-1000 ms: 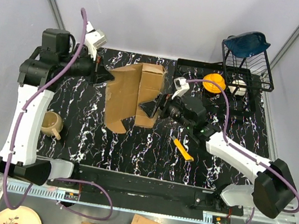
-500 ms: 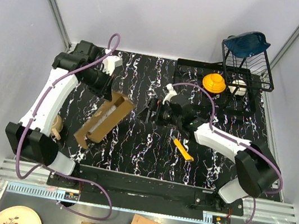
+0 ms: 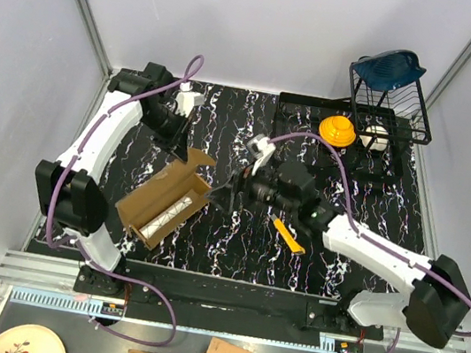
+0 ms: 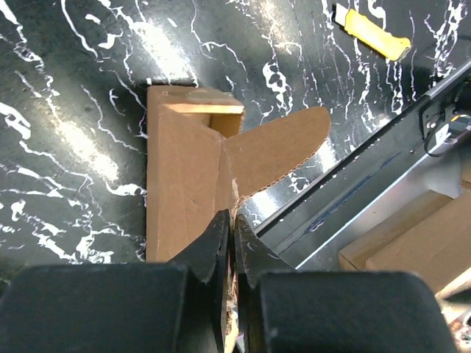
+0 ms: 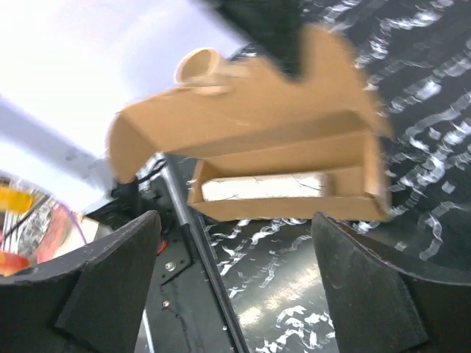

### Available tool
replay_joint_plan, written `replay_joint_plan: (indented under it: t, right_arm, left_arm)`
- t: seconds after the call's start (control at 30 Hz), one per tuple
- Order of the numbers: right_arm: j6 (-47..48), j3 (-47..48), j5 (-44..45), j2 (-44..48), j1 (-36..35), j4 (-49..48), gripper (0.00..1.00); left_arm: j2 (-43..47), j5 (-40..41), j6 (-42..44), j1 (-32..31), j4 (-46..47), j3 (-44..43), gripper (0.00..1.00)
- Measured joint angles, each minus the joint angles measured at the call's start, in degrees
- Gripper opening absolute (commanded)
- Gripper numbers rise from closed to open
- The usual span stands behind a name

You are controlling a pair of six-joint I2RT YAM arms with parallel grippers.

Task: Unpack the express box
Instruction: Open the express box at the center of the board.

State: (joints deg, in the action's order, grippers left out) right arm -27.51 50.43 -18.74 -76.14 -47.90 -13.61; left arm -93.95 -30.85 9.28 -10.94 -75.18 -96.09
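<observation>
Left hand [image 3: 184, 148] clamped on the flap [image 4: 276, 151] of the express box [image 3: 162, 206]; right hand [image 3: 225, 195] spread.
Box lies open on the counter [image 3: 233, 248], left of centre; steady the flap so the right hand can reach the white contents [image 5: 261, 187].

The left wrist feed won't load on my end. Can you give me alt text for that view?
The left gripper is pinched shut on a cardboard edge of the open express box, beside a rounded flap splaying right. The box stretches away over the black marbled table, with a yellow utility knife at top right.
</observation>
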Motion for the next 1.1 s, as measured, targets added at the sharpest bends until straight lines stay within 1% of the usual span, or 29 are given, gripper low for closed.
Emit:
replay_joint_plan:
  t: [0.03, 0.13, 0.17, 0.37, 0.47, 0.57, 0.73, 0.8, 0.83, 1.1]
  right_arm:
    - [3.39, 0.26, 0.28, 1.29, -2.75, -0.63, 0.75]
    - [11.56, 1.33, 0.59, 1.38, -8.57, -1.60, 0.60]
    - [14.08, 1.57, 0.68, 0.72, -9.75, -1.49, 0.57]
    - [25.75, 5.07, 4.07, -6.54, -12.46, 1.44, 0.59]
    - [29.90, 6.56, 6.21, -9.94, -14.03, 2.03, 0.58]
    - [32.65, 6.86, 9.01, -12.83, -14.80, 1.46, 0.70]
    - [35.54, 6.82, 13.75, -16.50, -14.93, -1.05, 0.84]
    - [36.28, 6.60, 15.45, -17.22, -15.02, -2.64, 0.86]
    - [36.54, 6.49, 16.33, -17.49, -15.06, -3.56, 0.99]
    - [37.18, 6.38, 20.15, -22.08, -15.72, -9.38, 1.00]
  left_arm:
    - [-1.18, -0.74, -0.17, -0.11, -0.11, -0.46, 0.06]
    - [-3.54, -2.16, -0.33, -0.37, -0.42, -2.05, 0.07]
    - [-3.96, -2.58, -0.33, -0.44, -0.59, -2.62, 0.08]
    - [-4.72, -7.39, -0.07, -0.63, -1.84, -4.98, 0.08]
    - [-6.32, -10.05, 0.76, -0.66, -2.19, -6.14, 0.08]
    - [-8.68, -12.17, 1.99, -0.70, -2.43, -7.78, 0.08]
    - [-11.21, -15.04, 4.46, -0.70, -2.38, -9.14, 0.08]
    - [-11.47, -16.04, 5.44, -0.70, -2.54, -9.42, 0.08]
    - [-11.56, -16.46, 5.88, -0.70, -2.69, -9.70, 0.07]
    - [-11.56, -18.56, 7.76, -0.96, -2.73, -11.26, 0.07]
